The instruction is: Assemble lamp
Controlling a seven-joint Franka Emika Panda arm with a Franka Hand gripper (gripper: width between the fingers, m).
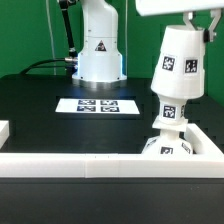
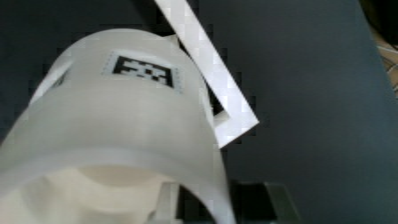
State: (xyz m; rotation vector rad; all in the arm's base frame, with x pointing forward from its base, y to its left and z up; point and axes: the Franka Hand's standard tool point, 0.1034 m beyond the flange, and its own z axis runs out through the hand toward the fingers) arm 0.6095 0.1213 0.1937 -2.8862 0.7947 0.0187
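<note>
Exterior view: the robot's gripper [image 1: 193, 25] enters from the top, on the exterior view's right. Directly beneath it hangs the lamp shade [image 1: 176, 67], a white tapered cup with black-and-white tags, its long axis close to upright and leaning slightly. The fingers meet the shade at its upper end and seem to pinch it, though the contact itself is too small to make out. Straight below the shade, in line with that axis, sits the bulb [image 1: 168, 113] on the square base [image 1: 166, 147], which rests against the white border rail [image 1: 100, 163]. The shade's lower rim looks to be touching or just over the bulb; which one, I cannot tell. The marker board [image 1: 98, 105] lies flat on the black table [image 1: 40, 120], well apart from the gripper.

Wrist view: the shade [image 2: 116, 140] fills the picture's left half and runs lengthwise away from the camera, one tag facing it. A dark finger [image 2: 267, 202] shows just beside the shade wall. The rail's corner [image 2: 222, 100] lies beyond. Any coming move would likely be straight down along the shade's axis.
</note>
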